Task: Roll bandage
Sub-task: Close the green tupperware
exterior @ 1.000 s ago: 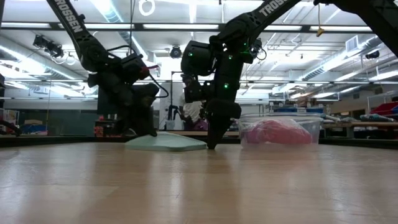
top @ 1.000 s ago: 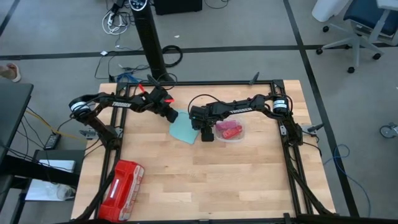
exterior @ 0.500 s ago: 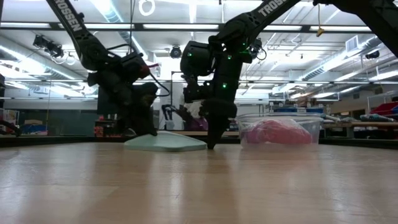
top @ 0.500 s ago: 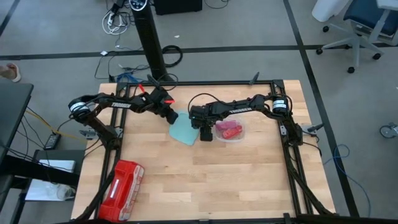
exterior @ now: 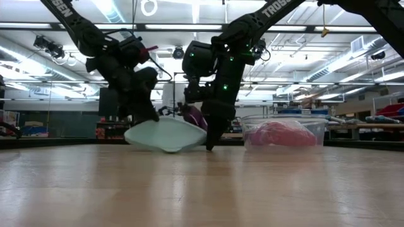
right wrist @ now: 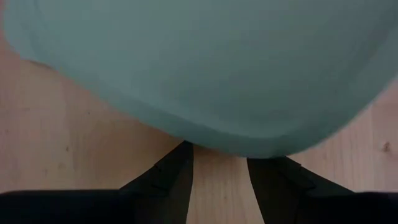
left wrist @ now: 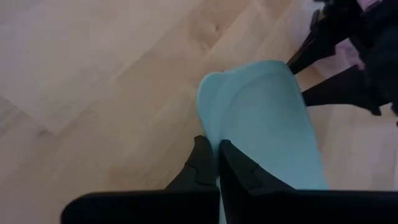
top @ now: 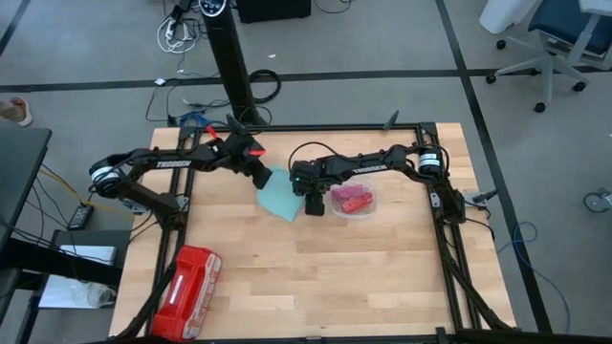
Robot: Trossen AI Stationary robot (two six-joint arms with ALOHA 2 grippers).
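A light blue-green lid (top: 280, 195), a pink-red bandage (top: 351, 200) in a see-through tub (top: 366, 209), a shiny red case (top: 187, 292), a pale wooden table (top: 316, 272)

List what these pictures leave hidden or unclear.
- Bandage: high view shows only small pink-red lumps in the clear tub; rolled or loose, too small to tell.
- Low view: the tub wall blurs them.
- Right gripper tips: whether they touch the teal lid, which the left gripper pinches, is unclear.
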